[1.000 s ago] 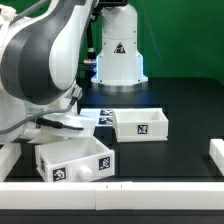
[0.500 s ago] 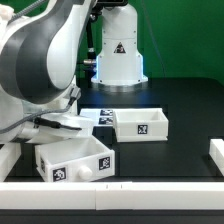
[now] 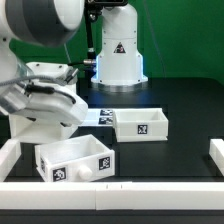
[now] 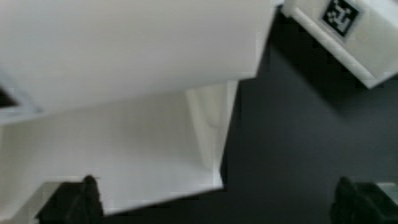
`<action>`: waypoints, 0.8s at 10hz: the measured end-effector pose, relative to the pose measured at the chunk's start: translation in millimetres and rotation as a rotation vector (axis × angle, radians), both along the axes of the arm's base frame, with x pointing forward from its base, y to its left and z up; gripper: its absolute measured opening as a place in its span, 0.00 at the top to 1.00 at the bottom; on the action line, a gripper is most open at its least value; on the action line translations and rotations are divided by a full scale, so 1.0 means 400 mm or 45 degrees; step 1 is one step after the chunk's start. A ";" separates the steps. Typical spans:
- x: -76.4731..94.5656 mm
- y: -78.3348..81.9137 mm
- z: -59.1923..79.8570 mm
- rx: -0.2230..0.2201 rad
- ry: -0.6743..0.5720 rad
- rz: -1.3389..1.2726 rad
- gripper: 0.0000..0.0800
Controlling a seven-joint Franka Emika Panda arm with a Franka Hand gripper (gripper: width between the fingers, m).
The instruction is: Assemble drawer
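The drawer is in separate white parts. One open-top tray (image 3: 75, 160) with a round knob sits at the front on the exterior view's left. A second tray (image 3: 140, 124) stands mid-table. A large boxy white part, apparently the housing (image 3: 45, 128), lies under the arm just behind the knobbed tray. In the wrist view my gripper (image 4: 224, 200) is open, its dark fingertips (image 4: 80, 200) far apart, hovering over that white part (image 4: 125, 80). Only a corner of the part lies between the jaws. In the exterior view the arm hides the fingers.
The marker board (image 3: 105, 117) lies flat between the arm and the second tray. Low white rails run along the front (image 3: 120, 188), the right (image 3: 215, 152) and the left (image 3: 8, 155). The arm's white pedestal (image 3: 118, 55) stands at the back. Another tagged white piece (image 4: 338, 18) edges the wrist view.
The arm has shifted a little toward the exterior view's left, with the boxy white part still beneath it. The two trays have not moved.
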State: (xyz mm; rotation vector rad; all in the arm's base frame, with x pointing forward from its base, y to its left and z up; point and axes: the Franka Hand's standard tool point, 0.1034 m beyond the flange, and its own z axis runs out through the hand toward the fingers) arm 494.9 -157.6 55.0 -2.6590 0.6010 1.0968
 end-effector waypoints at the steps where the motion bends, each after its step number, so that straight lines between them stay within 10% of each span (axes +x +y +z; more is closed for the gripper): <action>1: 0.026 -0.006 0.015 -0.039 -0.112 0.009 0.19; 8: 0.043 0.020 0.237 -0.249 -0.765 0.003 0.19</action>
